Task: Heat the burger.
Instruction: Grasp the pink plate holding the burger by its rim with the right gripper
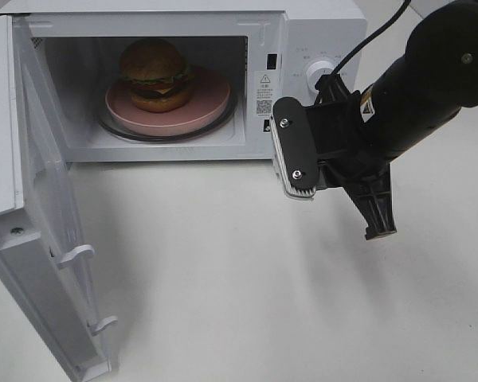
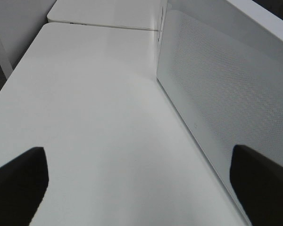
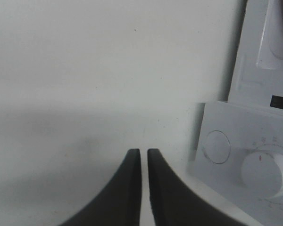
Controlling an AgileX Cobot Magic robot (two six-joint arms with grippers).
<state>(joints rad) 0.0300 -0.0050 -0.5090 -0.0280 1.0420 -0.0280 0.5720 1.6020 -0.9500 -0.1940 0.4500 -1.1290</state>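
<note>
White bench (image 1: 247,263) fills most of my overhead feed, with the microwave (image 1: 319,32) along its far edge and the door (image 1: 32,239) swung wide toward the near left corner. I can see the burger (image 1: 155,73) inside the cavity, sitting on a pink plate (image 1: 207,107) on the glass turntable (image 1: 115,127).

From my right wrist feed, the right gripper (image 3: 144,151) hangs over bare bench in front of the control panel, near the dial (image 3: 269,172). Its fingers (image 3: 132,179) are all but closed, with only a thin slit between them, and they grip and touch nothing.

The left gripper (image 2: 137,150) is spread wide. Its fingers (image 2: 19,183) sit far apart over the bench beside the door's meshed panel, empty and clear of it.
</note>
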